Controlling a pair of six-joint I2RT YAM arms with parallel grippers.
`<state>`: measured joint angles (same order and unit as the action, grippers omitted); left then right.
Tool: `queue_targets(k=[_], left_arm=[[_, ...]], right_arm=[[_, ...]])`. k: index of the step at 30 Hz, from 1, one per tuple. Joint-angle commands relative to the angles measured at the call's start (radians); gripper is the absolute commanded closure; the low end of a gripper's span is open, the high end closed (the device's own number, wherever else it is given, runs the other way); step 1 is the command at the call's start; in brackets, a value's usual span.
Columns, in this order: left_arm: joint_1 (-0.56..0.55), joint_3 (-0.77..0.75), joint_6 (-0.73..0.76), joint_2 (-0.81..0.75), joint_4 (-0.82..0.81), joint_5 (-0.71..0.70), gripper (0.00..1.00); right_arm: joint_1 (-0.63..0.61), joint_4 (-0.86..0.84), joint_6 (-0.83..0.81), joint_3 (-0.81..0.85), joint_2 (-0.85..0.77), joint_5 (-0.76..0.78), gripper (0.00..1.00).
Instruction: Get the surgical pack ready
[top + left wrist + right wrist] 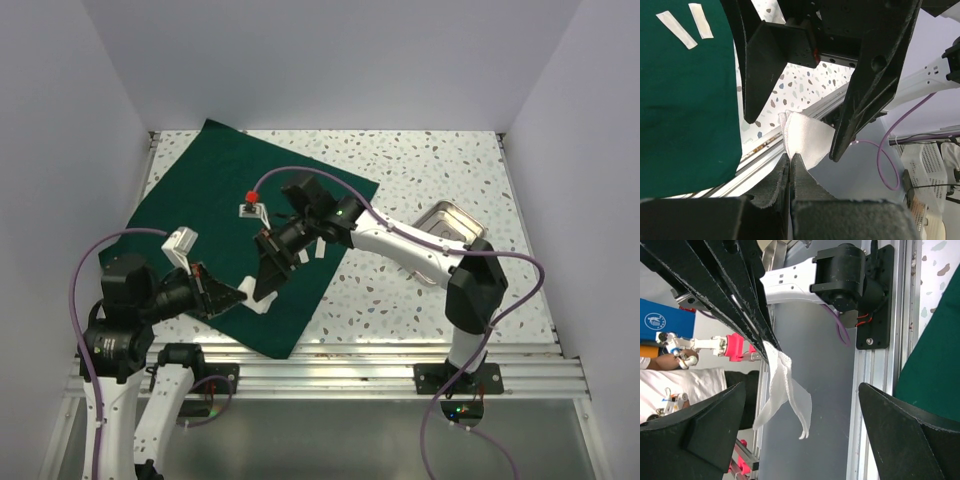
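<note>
The left gripper (790, 160) is pinching its 2 fingers together on the lower edge of a white gauze piece (807, 137), which is standing up out of the closed tips as a crumpled fold. The right gripper (802, 385) is facing it with jaws spread wide, 1 finger sitting on each side of the gauze. Neither finger is pressing on the gauze, though the left wrist view cannot settle whether 1 tip is brushing its edge. In the right wrist view the gauze is hanging loose from the left gripper's black fingers.

Both grippers are meeting over the near half of the dark green cloth (220, 190), which is lying spread flat and turned like a diamond on the left half of the speckled table (420, 170). 2 white strips (677, 30) are lying on the cloth side by side. A small white camera mount with a red top (250, 205) is sitting on the right gripper. A steel tray (440, 207) is resting on the bare table to the right, well apart from the cloth and partly hidden behind the right arm.
</note>
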<state>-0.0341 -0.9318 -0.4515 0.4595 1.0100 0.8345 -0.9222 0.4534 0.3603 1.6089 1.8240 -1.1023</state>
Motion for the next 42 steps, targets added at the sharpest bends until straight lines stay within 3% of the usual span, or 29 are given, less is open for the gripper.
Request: queue_targets(k=[1, 3, 7, 12, 13, 15, 16, 19, 22, 25, 27, 28, 32, 35, 38, 42], left_arm=[[-0.001, -0.032, 0.0, -0.008, 0.022, 0.028, 1.0], [-0.001, -0.032, -0.01, -0.009, 0.016, 0.028, 1.0], [-0.001, -0.032, -0.038, -0.004, -0.022, 0.035, 1.0], [-0.001, -0.027, -0.044, 0.007, -0.039, 0.046, 1.0], [-0.001, -0.027, -0.044, 0.008, -0.037, 0.048, 1.0], [-0.001, -0.027, -0.036, 0.011, -0.028, 0.048, 1.0], [-0.001, -0.027, -0.035, 0.013, -0.025, 0.046, 1.0], [-0.001, -0.027, -0.032, 0.013, -0.017, 0.046, 1.0], [-0.001, -0.029, -0.027, 0.018, -0.013, 0.049, 1.0], [0.0, -0.033, -0.018, 0.024, -0.007, 0.048, 1.0], [-0.001, -0.035, -0.012, 0.028, -0.001, 0.046, 1.0], [-0.001, -0.036, -0.01, 0.027, 0.002, 0.045, 1.0], [-0.001, -0.032, -0.01, 0.022, 0.002, 0.046, 1.0], [-0.001, -0.032, -0.007, 0.024, 0.006, 0.044, 1.0], [-0.001, -0.03, -0.003, 0.03, 0.004, 0.048, 1.0], [-0.001, -0.032, 0.005, 0.051, 0.018, 0.0, 0.96]], right_arm=[[-0.018, -0.053, 0.025, 0.048, 0.003, -0.031, 0.01], [-0.029, -0.067, 0.04, 0.036, 0.004, -0.047, 0.03], [-0.053, -0.103, 0.06, -0.02, -0.017, -0.091, 0.19], [-0.055, -0.157, 0.08, -0.099, -0.066, -0.102, 0.29], [-0.055, -0.154, 0.081, -0.106, -0.063, -0.103, 0.39], [-0.053, -0.151, 0.083, -0.109, -0.063, -0.105, 0.49], [-0.055, -0.153, 0.085, -0.11, -0.063, -0.102, 0.61], [-0.055, -0.162, 0.091, -0.118, -0.068, -0.088, 0.64], [-0.055, -0.163, 0.091, -0.121, -0.069, -0.071, 0.75], [-0.053, -0.165, 0.094, -0.121, -0.065, -0.057, 0.75], [-0.052, -0.163, 0.092, -0.118, -0.068, -0.053, 0.67], [-0.05, -0.163, 0.092, -0.115, -0.069, -0.053, 0.57], [-0.047, -0.148, 0.089, -0.089, -0.063, -0.064, 0.56], [-0.047, -0.134, 0.085, -0.084, -0.06, -0.076, 0.69], [-0.046, -0.133, 0.078, -0.095, -0.06, -0.08, 1.0], [-0.04, -0.093, 0.046, -0.105, -0.065, -0.073, 1.0]])
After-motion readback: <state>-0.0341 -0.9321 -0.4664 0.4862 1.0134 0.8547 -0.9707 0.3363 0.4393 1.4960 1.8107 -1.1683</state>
